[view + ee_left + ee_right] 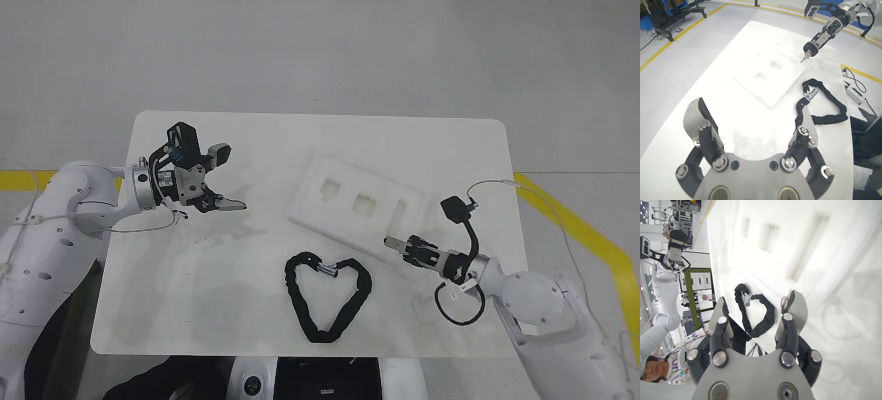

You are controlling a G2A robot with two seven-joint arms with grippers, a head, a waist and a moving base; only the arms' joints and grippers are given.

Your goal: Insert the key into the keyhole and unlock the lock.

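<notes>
Top view: one table (200,300), one foam tray (312,198), one black chain lock (300,297). One key (806,56) at right gripper (810,50), grip unclear. Left gripper (751,108) spread wide.

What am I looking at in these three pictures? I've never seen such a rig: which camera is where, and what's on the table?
This is a two-armed robot at a white table. One picture looks down from above its arms; the other two come from cameras on its wrists, each showing that arm's own tool up close. The left tool is open and empty, above the table. A small key hangs at the tip of the right tool; how it is gripped is unclear. On the table lie a white foam tray and a black chain lock, its silver barrel showing the keyhole.
</notes>
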